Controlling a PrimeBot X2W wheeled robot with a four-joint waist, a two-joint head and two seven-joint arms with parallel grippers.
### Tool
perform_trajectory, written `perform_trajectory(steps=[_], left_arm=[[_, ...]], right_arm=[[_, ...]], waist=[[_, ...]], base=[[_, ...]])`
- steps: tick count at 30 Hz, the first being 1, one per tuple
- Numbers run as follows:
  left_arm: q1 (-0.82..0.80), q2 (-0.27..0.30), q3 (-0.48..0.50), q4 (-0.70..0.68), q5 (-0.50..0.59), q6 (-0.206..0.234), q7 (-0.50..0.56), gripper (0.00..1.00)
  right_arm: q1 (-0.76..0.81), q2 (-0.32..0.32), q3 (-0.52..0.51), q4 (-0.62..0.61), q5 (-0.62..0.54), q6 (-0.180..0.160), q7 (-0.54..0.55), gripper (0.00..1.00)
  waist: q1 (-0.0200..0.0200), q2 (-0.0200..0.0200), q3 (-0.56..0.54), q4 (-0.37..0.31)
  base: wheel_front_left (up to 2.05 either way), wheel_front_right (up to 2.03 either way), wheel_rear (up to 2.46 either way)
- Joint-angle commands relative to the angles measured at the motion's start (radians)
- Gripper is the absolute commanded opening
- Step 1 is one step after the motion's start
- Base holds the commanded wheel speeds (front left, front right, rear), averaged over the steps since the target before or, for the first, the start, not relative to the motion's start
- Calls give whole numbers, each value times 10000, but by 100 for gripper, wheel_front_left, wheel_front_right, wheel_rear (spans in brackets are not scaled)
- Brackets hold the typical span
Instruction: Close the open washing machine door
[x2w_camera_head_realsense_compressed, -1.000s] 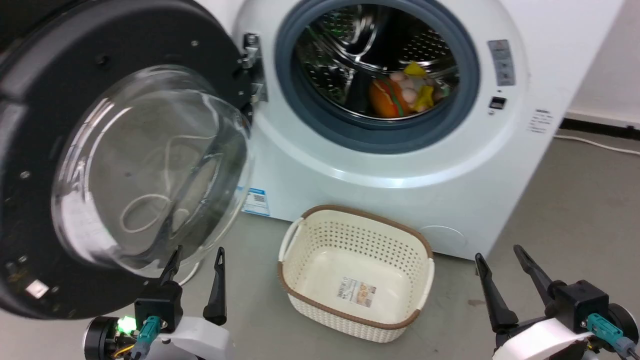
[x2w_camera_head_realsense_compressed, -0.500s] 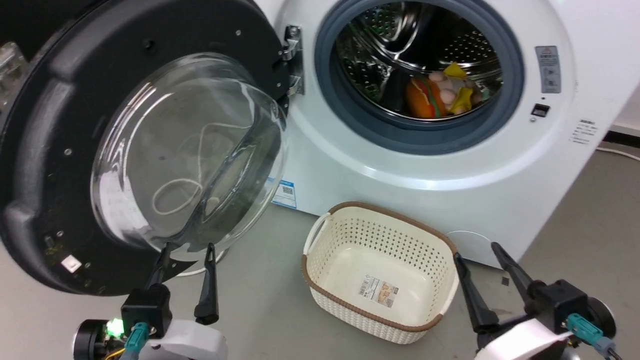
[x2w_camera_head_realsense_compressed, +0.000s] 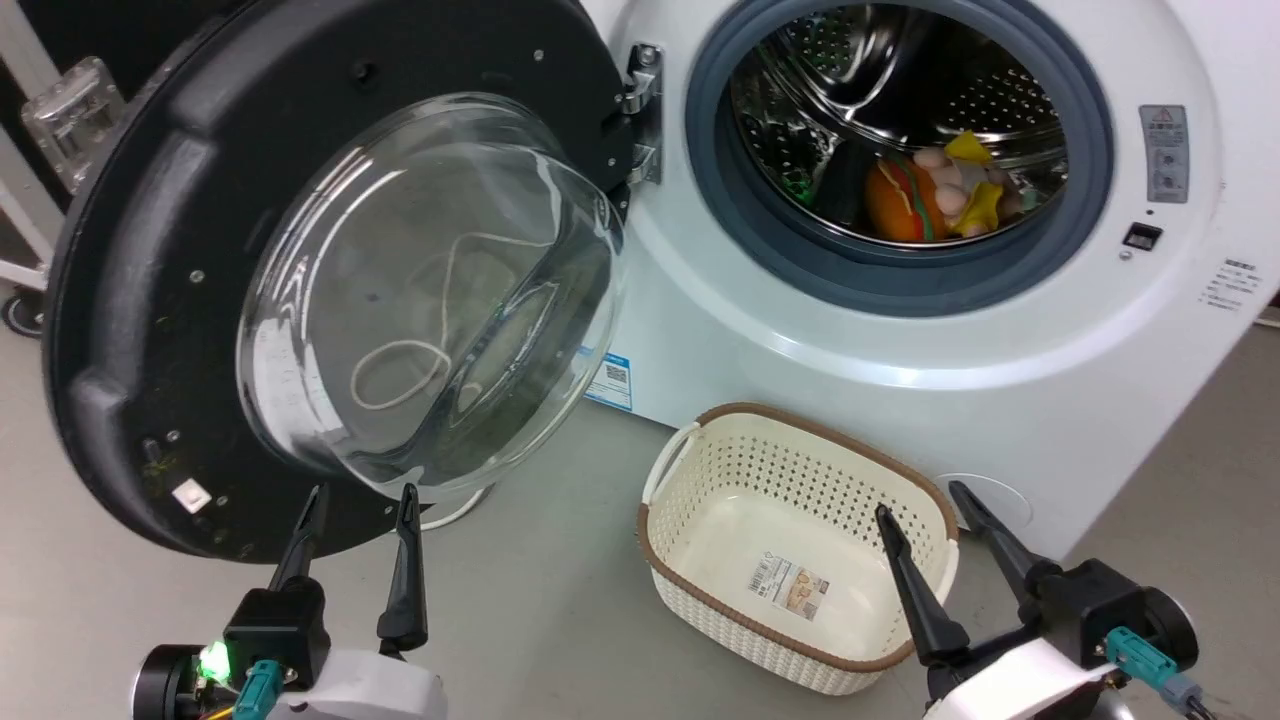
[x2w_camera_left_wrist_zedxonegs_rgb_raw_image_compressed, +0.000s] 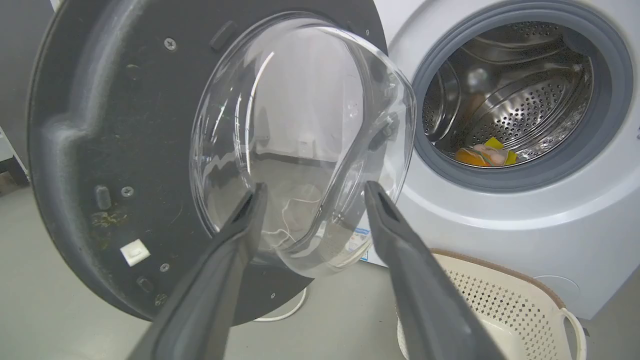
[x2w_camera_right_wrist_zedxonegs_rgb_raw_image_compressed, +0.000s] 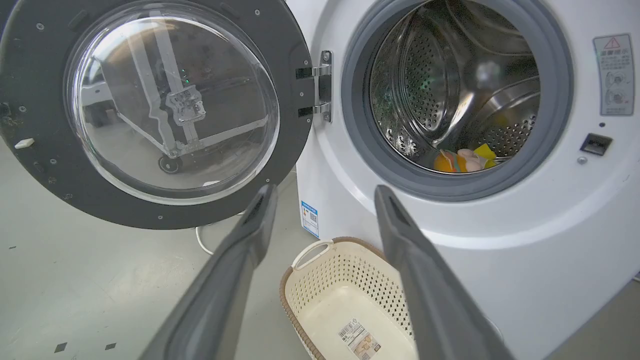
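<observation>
Door (x2w_camera_head_realsense_compressed: 130, 300) is being shown wide open beside washer (x2w_camera_head_realsense_compressed: 900, 400) drum. L jaws are being held spread just below door glass; R jaws spread near basket (x2w_camera_head_realsense_compressed: 760, 645), nothing gripped.

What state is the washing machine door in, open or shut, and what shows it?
Open. The washing machine door is swung wide on its hinge, leaving the drum opening uncovered.
</observation>
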Motion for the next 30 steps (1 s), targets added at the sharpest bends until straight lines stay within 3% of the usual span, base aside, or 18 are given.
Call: perform_trajectory(steps=[1, 11, 12, 13, 14, 22, 30], left_arm=[[122, 14, 19, -69, -88, 61, -98, 100], [93, 7, 56, -100, -192, -44, -307, 100], [102, 8, 46, -68, -220, -96, -328, 85], [100, 10, 50, -48, -243, -138, -349, 16], [87, 11, 62, -37, -279, -187, -370, 0], [-184, 209, 494, -102, -890, -606, -537, 0], [-1409, 1430, 1459, -459, -1984, -878, -566, 0]], right_arm=[[-83, 15, 60, 56, 63, 4, -84, 100], [48, 18, 166, 140, 182, 4, -293, 100], [63, 18, 180, 143, 193, 4, -314, 100], [80, 18, 183, 148, 208, 5, -335, 100], [96, 19, 181, 150, 222, 5, -355, 100], [326, 21, 145, 38, 141, 5, -522, 100], [172, 23, 189, -81, -73, 6, -669, 100]], waist=[[0, 0, -9, 50], [0, 0, -60, 436], [0, 0, -60, 478], [0, 0, -60, 521], [0, 0, -58, 564], [0, 0, 64, 892], [0, 0, 625, 760]], base=[[0, 0, 0], [0, 0, 0], [0, 0, 0], [0, 0, 0], [0, 0, 0], [0, 0, 0], [0, 0, 0]])
